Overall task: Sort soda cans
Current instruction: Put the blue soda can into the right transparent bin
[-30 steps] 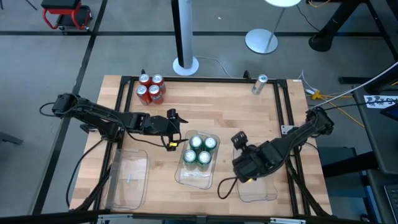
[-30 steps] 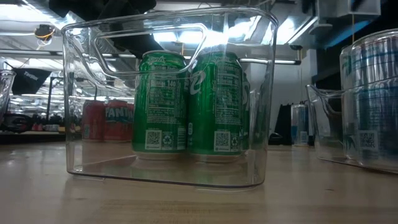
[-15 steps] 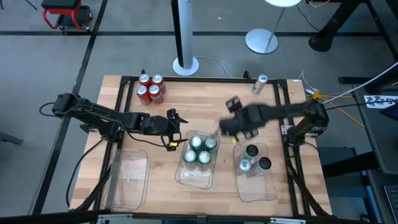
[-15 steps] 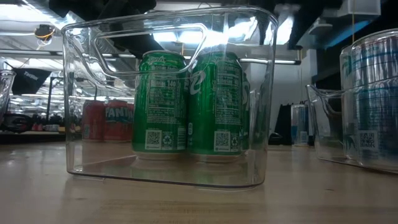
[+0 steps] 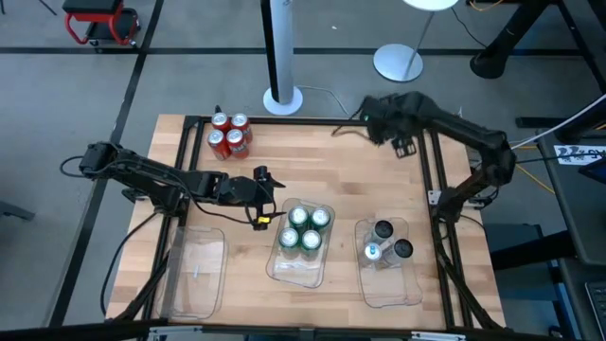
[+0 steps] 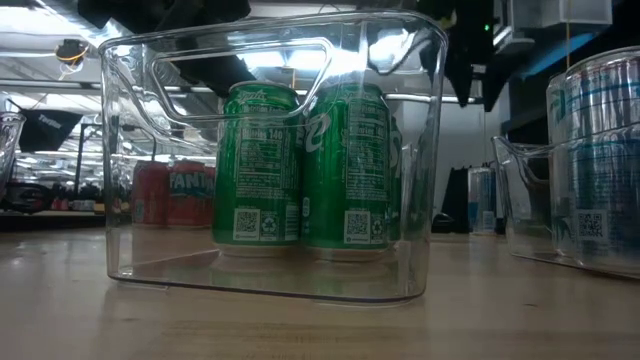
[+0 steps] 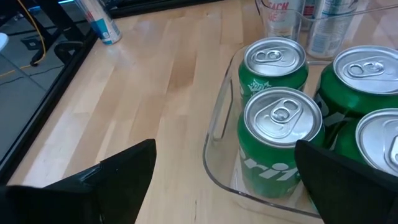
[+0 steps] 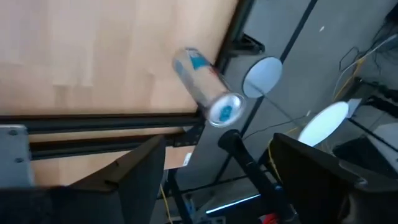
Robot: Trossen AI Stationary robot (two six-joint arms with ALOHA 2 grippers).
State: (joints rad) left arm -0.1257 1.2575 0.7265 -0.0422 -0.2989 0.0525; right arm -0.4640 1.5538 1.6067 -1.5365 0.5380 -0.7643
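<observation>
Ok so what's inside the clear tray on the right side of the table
Three silver-grey cans stand upright in the right tray, bunched at its far end. The near end holds nothing. Their sides are partly visible from above.

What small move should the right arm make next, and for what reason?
Probably lower the open right gripper around the last silver can, standing alone at the table's far edge. The right tray holds three silver cans, so this one looks like the fourth. The left gripper waits beside the green cans.

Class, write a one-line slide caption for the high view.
Right gripper reaches toward the far edge; green cans fill the middle tray.
</observation>
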